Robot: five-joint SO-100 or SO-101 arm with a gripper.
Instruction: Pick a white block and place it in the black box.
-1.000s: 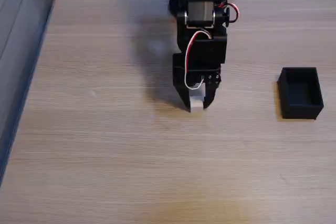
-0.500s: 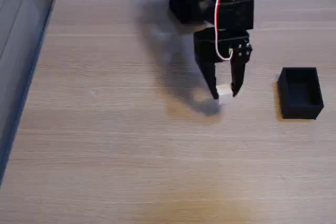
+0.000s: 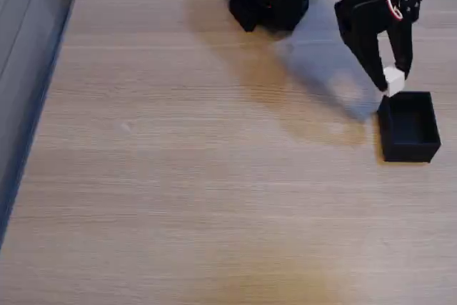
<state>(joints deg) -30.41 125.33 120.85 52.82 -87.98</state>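
Black gripper [image 3: 393,82] in the fixed view is hanging above the wooden table [image 3: 178,176], fingers closed on the white block [image 3: 393,81] (held clear of the surface). The block is sitting just over the upper left rim of the black box [image 3: 409,126], which is resting at the table's right side

Even, soft light; arm's blurred shadow on the table [image 3: 178,176].
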